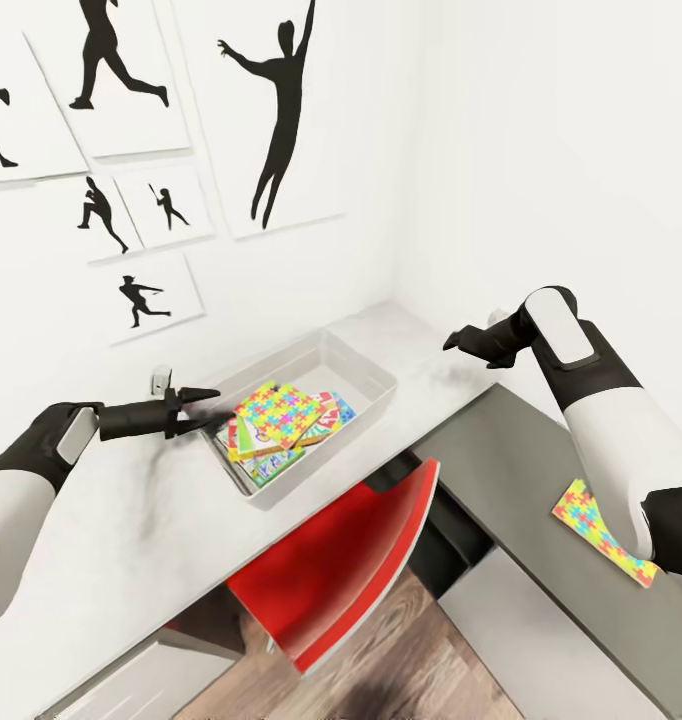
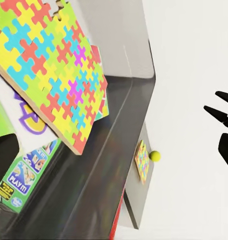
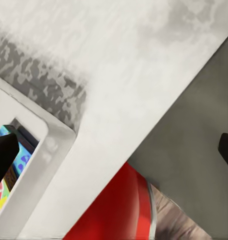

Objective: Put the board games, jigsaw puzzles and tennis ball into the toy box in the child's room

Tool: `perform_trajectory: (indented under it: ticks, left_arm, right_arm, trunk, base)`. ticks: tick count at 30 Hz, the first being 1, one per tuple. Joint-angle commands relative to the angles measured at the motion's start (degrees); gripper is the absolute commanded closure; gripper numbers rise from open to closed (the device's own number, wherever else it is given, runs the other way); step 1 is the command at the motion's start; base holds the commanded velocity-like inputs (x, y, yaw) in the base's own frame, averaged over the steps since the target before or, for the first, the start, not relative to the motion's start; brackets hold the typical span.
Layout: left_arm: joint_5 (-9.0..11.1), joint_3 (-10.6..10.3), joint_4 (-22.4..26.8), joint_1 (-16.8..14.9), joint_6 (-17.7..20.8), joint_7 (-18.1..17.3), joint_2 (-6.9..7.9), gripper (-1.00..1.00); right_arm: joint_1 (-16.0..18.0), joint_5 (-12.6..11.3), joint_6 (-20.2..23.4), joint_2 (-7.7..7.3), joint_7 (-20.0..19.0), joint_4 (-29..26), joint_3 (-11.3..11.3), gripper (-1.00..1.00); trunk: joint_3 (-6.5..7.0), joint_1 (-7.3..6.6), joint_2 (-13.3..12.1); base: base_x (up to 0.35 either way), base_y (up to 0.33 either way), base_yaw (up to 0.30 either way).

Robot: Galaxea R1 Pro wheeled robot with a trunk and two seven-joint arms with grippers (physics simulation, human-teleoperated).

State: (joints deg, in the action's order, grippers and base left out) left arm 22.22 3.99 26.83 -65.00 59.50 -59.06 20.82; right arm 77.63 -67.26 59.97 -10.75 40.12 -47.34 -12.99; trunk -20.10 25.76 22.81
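The grey toy box (image 1: 376, 375) stands on the pale table (image 1: 131, 520). In it a jigsaw puzzle (image 1: 276, 412) (image 2: 48, 65) lies tilted on top of printed board games (image 1: 281, 462) (image 2: 23, 175). My left gripper (image 1: 206, 408) (image 2: 114, 152) is open and empty at the box's left rim. Over the table to the right of the box, my right gripper (image 1: 451, 343) (image 3: 114, 152) is also open and empty. A second jigsaw puzzle (image 1: 601, 530) (image 2: 142, 161) lies on the lower dark grey section, with the tennis ball (image 2: 154, 155) beside it.
A red chair (image 1: 351, 560) (image 3: 114, 210) is pushed in under the desk's corner, below the toy box. White walls with black silhouette pictures (image 1: 271, 110) close off the back and right. Wood floor (image 1: 401, 660) shows below the chair.
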Motion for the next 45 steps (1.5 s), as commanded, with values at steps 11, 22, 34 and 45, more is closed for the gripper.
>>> perform_trajectory:
  ticks: [11, 22, 34, 45]
  left_arm:
    - [-0.24, 0.14, -0.02, -0.04, 0.02, -0.22, 0.1, -1.0]
    - [-0.24, 0.14, -0.02, -0.04, 0.0, -0.19, 0.18, -1.0]
    - [-0.24, 0.23, -0.02, -0.04, 0.0, -0.27, 0.19, -1.0]
    - [-0.24, 0.23, -0.02, -0.04, 0.0, -0.27, 0.19, -1.0]
  right_arm:
    - [0.07, -0.59, 0.03, -0.08, 0.57, 0.22, -0.2, -1.0]
    - [0.07, -0.52, -0.15, -0.09, 0.57, 0.21, -0.19, -1.0]
    - [0.07, -0.51, -0.38, -0.07, 0.58, 0.14, -0.28, -1.0]
    - [0.07, -0.51, -0.38, -0.07, 0.58, 0.19, -0.28, -1.0]
  trunk:
    - [-0.1, 0.02, 0.11]
    - [0.2, 0.02, 0.11]
    - [1.27, 0.02, 0.11]
    - [2.3, 0.02, 0.11]
  base:
    - [-0.166, 0.042, -0.088]
    - [-0.038, 0.057, -0.171]
    - [-0.001, 0.003, -0.007]
    - [0.0, 0.0, 0.0]
